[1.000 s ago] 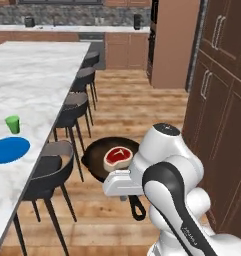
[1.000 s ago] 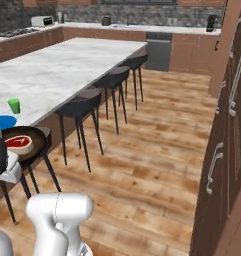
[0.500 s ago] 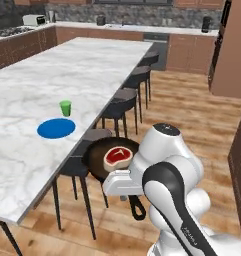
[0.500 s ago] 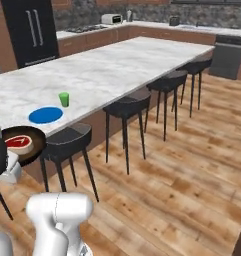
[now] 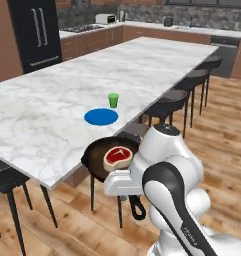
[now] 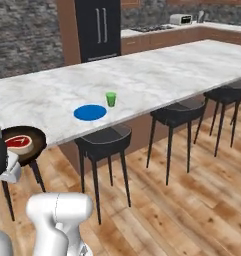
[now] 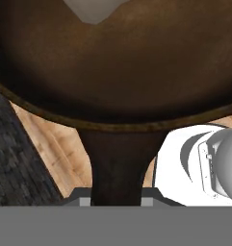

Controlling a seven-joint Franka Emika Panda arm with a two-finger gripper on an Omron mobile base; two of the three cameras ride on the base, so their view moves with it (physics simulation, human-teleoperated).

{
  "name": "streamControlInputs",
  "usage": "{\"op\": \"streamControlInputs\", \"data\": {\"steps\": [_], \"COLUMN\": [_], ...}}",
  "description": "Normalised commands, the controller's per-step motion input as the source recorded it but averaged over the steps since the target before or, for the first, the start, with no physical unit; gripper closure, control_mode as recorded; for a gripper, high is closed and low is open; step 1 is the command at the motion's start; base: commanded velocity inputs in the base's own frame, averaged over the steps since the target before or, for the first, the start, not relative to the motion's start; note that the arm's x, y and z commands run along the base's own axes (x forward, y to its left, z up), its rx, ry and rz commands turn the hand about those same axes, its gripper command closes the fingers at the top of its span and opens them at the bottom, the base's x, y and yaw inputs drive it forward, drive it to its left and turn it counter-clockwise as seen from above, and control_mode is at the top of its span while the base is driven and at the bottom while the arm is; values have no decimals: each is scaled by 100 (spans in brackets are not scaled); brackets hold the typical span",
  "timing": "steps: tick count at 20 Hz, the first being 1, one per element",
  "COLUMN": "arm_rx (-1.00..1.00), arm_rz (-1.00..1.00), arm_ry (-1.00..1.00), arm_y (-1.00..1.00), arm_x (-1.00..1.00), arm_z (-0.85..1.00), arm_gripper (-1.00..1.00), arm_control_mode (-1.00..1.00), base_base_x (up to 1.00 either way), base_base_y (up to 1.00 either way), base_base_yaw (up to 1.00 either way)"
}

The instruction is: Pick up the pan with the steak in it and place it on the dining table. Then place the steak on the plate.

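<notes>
Driving has swung both base views toward the surface (image 5: 52, 115); fingers (image 7: 83, 201) stay clamped on the pan (image 5: 99, 160) handle, steak (image 5: 118, 156) inside, beside the near edge.

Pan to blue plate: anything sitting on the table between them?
No. In the left base view, bare marble of the dining table separates the pan from the plate; the green cup stands beyond.

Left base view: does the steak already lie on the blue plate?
No, the steak lies in the pan; the plate is bare.
</notes>
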Motion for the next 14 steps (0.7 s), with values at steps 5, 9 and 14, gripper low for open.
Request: {"op": "streamControlInputs", "data": {"steps": [5,9,14], "arm_rx": [0,0,0], "arm_rz": [0,0,0], "arm_ry": [0,0,0], "arm_y": [0,0,0], "arm_x": [0,0,0], "arm_z": [0,0,0], "arm_gripper": [100,100,100], "arm_control_mode": [100,100,100], "base_base_x": [0,0,0], "base_base_y": [0,0,0], "base_base_yaw": [50,50,50]}}
